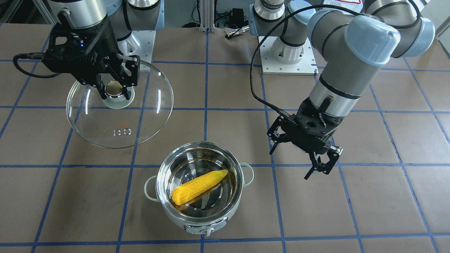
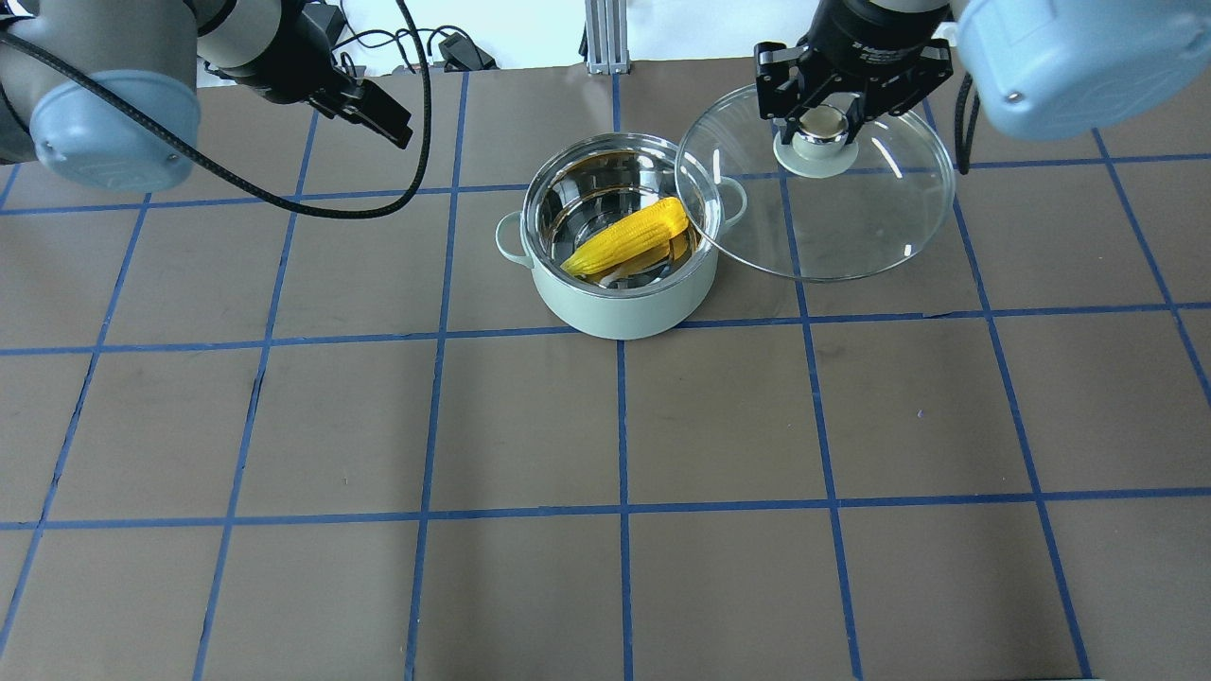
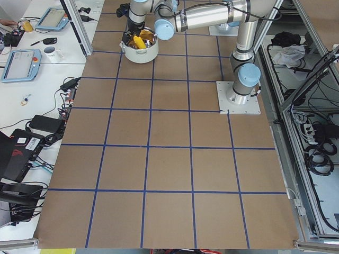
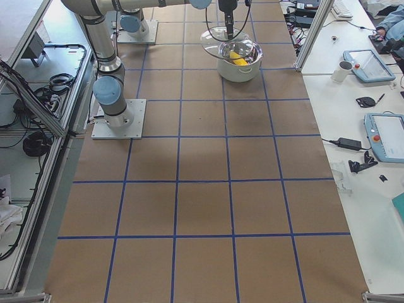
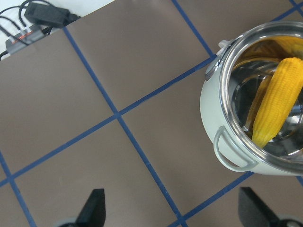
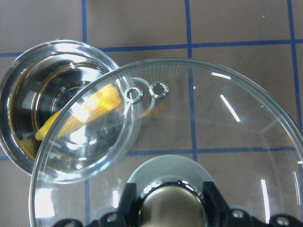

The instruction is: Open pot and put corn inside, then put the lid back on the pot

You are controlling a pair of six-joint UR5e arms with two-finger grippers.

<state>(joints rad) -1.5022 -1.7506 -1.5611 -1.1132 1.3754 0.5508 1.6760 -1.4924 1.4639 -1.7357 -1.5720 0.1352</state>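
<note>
The pale mint-green pot (image 1: 200, 225) stands open on the table, also in the overhead view (image 2: 624, 307). The yellow corn (image 1: 198, 186) lies slanted inside it (image 2: 629, 236). My right gripper (image 1: 114, 89) is shut on the silver knob of the clear glass lid (image 1: 119, 116) (image 2: 851, 218) and holds it tilted in the air beside the pot. In the right wrist view the lid (image 6: 213, 123) overlaps the pot's rim (image 6: 28, 94). My left gripper (image 1: 288, 166) is open and empty, off to the pot's other side; its fingertips (image 5: 94, 208) stand wide apart.
The table is brown with a blue tape grid. Both arm bases (image 1: 286, 52) stand at the robot's edge. Cables and a small box (image 5: 45, 21) lie past the table's edge. Operator benches with tablets (image 4: 385, 136) show in the side views.
</note>
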